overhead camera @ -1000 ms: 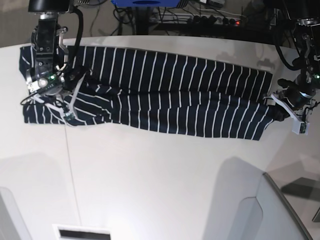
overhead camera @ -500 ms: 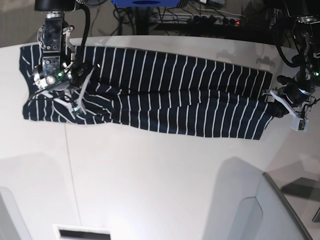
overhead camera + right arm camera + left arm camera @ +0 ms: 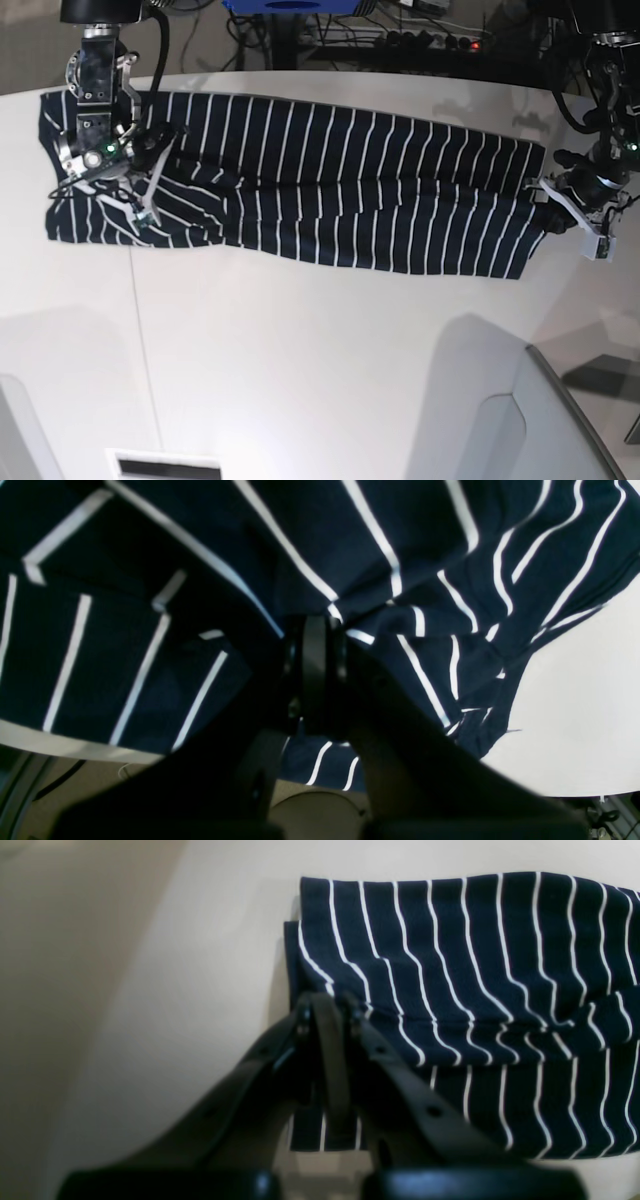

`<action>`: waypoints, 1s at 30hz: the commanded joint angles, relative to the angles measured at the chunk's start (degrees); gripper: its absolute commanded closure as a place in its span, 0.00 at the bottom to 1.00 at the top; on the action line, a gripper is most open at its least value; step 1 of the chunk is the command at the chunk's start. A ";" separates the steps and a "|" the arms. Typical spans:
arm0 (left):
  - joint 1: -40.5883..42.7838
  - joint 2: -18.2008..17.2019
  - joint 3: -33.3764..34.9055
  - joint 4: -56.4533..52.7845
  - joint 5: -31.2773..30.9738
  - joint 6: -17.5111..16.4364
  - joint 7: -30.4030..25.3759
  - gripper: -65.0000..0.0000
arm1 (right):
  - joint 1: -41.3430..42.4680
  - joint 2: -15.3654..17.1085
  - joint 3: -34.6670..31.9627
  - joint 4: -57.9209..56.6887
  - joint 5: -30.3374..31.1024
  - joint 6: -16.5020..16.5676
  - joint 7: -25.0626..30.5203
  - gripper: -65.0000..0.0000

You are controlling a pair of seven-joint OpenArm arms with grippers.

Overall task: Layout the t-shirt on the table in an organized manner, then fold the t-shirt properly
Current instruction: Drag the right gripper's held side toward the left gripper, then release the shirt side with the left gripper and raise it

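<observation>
White surface (image 3: 320, 380), t-shirt (image 3: 330, 195) long axis side to side (folded band), left gripper (image 3: 556, 219) jaws clenched on its end, right gripper (image 3: 128, 170) jaws state unclear.

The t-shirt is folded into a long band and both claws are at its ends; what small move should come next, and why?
Probably bring both ends together. The t-shirt already lies as a long band across the table. The left claw is shut on one end and the right claw pinches the bunched fabric at the other. I would lift slightly first, so the cloth does not drag.
</observation>
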 commanded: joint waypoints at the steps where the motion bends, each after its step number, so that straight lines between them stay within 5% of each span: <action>1: -0.11 -1.13 -0.40 0.83 -0.56 -0.10 -1.08 1.00 | 0.57 0.25 0.00 1.11 -0.11 -0.18 0.30 0.88; 8: 0.24 -1.22 -0.49 0.66 -0.56 0.17 -1.00 1.00 | 0.57 0.33 0.00 5.50 -0.11 -0.18 -1.46 0.47; 13: 0.24 -1.13 -0.84 0.66 -0.56 0.17 -1.00 0.33 | 0.22 0.33 0.00 11.66 -0.11 -0.18 -3.57 0.21; 17: -0.20 -1.13 -0.93 0.66 -0.65 0.17 -1.00 0.02 | -0.22 0.33 0.00 14.82 -0.11 -0.18 -4.27 0.08; 26: -2.66 1.15 -9.99 -6.81 -1.18 -0.62 -1.08 0.00 | -1.62 0.33 0.09 15.61 -0.11 -0.18 -0.14 0.10; 27: -3.89 1.33 -10.95 -10.15 -1.18 -2.29 -1.08 0.00 | -2.24 0.33 0.09 15.61 -0.11 -0.18 1.35 0.10; 30: -6.27 0.98 -11.48 -18.07 -1.18 -15.04 -1.08 0.00 | -3.47 0.33 0.09 15.44 -0.11 -0.18 4.34 0.10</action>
